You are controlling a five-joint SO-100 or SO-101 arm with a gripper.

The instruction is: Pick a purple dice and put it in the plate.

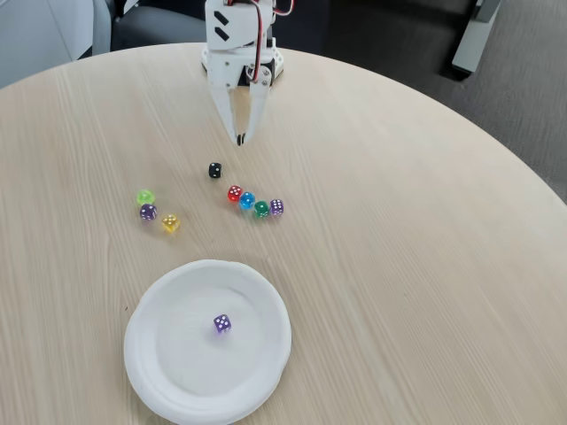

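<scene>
on the left of the fixed view a small group sits on the pale wooden worktop [425,266]: a green die [145,197], a dark purple die [148,212] just below it, and a yellow die [171,223] beside that. lower down lies the white plate [155,372], and a purple dice [221,324] rests inside it, a little right of its middle, white pips up. by the look of it the task is already met for this one.

further right, a black die [215,170] stands alone, then a tight row: red die [235,193], blue die [247,200], dark green die [261,209] and a pale lilac die [276,207], each nearly touching the next.

above them the pincer [240,140] hangs point-down at the top of the view, its two white fingers drawn together at the tips and holding nothing. the dice in the plate lies well apart from it, straight toward the camera and slightly left; the black die is the nearest thing below the tips.
</scene>
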